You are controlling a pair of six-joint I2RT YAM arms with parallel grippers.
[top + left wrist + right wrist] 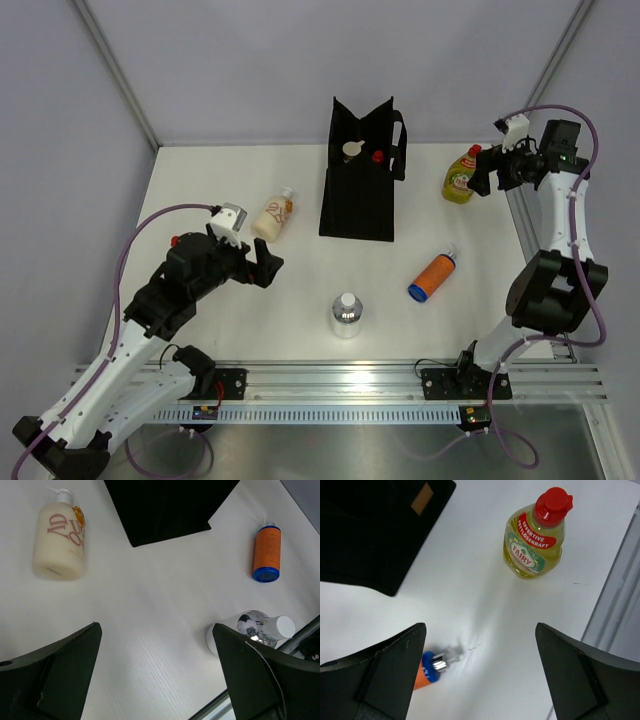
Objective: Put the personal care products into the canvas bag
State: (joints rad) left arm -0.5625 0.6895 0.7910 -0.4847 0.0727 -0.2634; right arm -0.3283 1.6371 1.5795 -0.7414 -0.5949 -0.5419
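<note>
We read the scene from left to right. The left gripper (155, 680) hangs above the table (300, 285) with its jaws spread wide and nothing between them. The cream pump bottle (59, 537) lies on its side ahead of this gripper and off to its left. Its long axis runs roughly along the gripper's line of reach, pump end farthest away. We judge this arm the nearer one for that bottle; the move would call for a swing leftward and a descent across the bottle's width. The canvas bag (358, 195) stands open-mouthed farther ahead, with a beige-capped item (350, 150) and a red item (378, 156) inside. Close on the left gripper's right stands the clear white-capped bottle (252, 630), upright; farther ahead on that side lies the orange blue-capped bottle (266, 552). Neither blocks the path to the cream bottle. The right gripper (480, 677) is likewise wide open and empty. The yellow-green red-capped bottle (535, 537) sits just ahead of it, slightly right in its own view, cap pointing away, with bare table between. Whether that bottle stands or lies we cannot tell. The bag lies off to this gripper's left.
</note>
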